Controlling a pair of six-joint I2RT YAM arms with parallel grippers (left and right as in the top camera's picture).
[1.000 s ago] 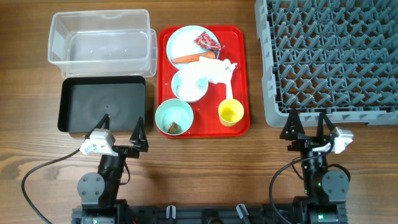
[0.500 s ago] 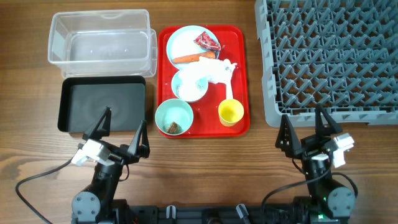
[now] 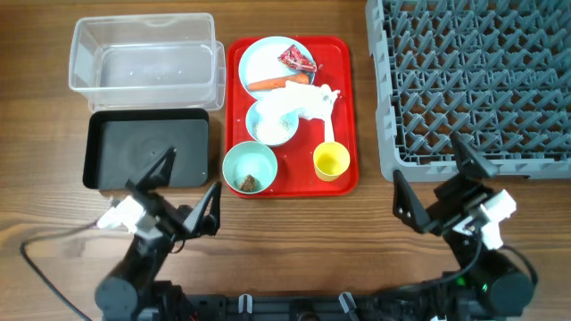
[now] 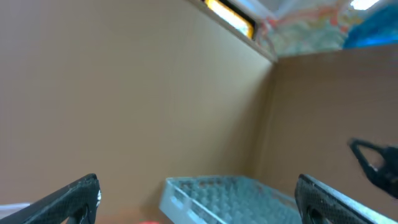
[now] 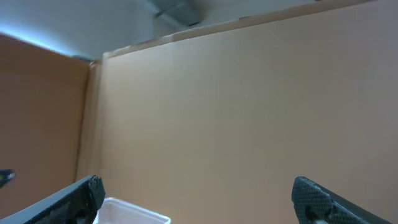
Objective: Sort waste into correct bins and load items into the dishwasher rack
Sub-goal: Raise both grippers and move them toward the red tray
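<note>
Both arms have risen and swung since the earlier frames, and their fingers now show longer and more slanted from overhead. Nothing on the table has shifted.

Left gripper (image 3: pixel 193 169): jaws spread wide, nothing between them. It hangs over the near right corner of the black tray (image 3: pixel 107 152), clear of its floor. Its wrist view looks level across the table to brown board walls, with the dishwasher rack (image 4: pixel 217 193) low in the distance.

Right gripper (image 3: pixel 426 156): jaws spread wide, nothing held. It hangs at the near left corner of the rack. Its wrist view shows mostly brown wall.

Clear tub (image 3: pixel 143 85): behind the black tray and touching it, nothing seen inside.

Red serving tray (image 3: pixel 350 107): between the bins and the rack.
- Light-blue plate (image 3: pixel 263 61) at the far end carries the red wrapper (image 3: pixel 296 60) and the carrot (image 3: pixel 277 83).
- Light-blue bowl (image 3: pixel 268 127) at the middle holds rice; the crumpled napkin (image 3: pixel 310 102) lies over its right rim.
- Pale green bowl (image 3: pixel 250 160) at the near left holds the brown lump (image 3: pixel 249 183).
- Yellow cup (image 3: pixel 331 161) stands upright at the near right.
- A white handle, apparently the spoon (image 3: pixel 326 130), shows between the napkin and the cup.
</note>
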